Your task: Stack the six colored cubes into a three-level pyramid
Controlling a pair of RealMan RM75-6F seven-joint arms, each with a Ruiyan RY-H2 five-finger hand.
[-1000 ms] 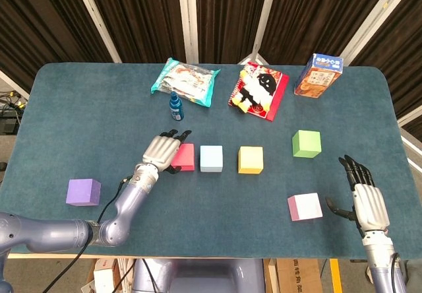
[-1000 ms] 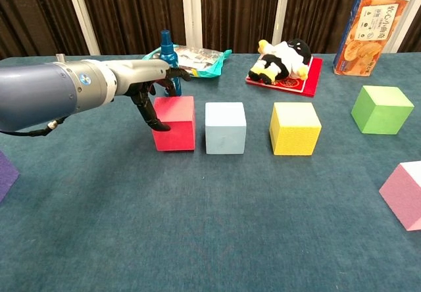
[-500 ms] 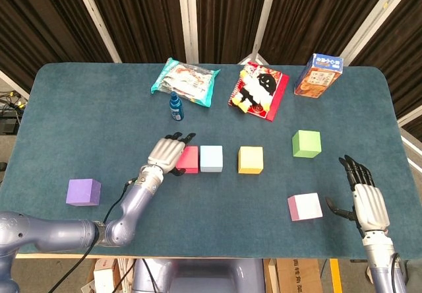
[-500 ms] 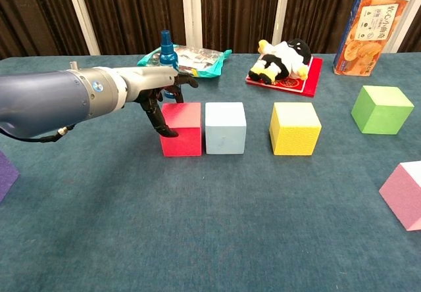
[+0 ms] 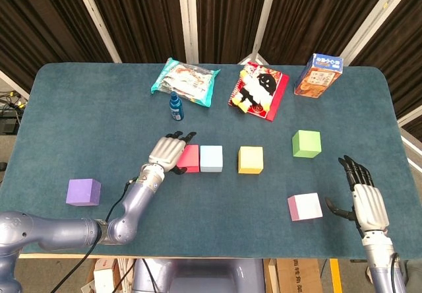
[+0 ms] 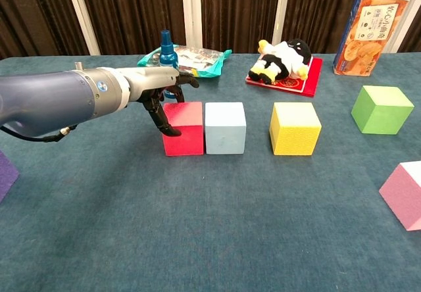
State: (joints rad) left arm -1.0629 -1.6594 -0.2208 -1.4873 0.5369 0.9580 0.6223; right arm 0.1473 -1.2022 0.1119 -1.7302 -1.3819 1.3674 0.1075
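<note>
The red cube [image 6: 183, 128] is pressed sideways by the left robot hand [image 5: 168, 152], between its thumb and fingers, against the light blue cube [image 6: 225, 127], apparently to close the pyramid's base row.

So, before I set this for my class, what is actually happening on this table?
A two-armed robot is lining up coloured cubes to build a pyramid. Its left hand presses against the side of the red cube, which now sits flush against the light blue cube. The yellow cube stands apart in the same row. The green cube, pink cube and purple cube lie scattered, and nothing is stacked yet. The right hand is open beside the pink cube.
</note>
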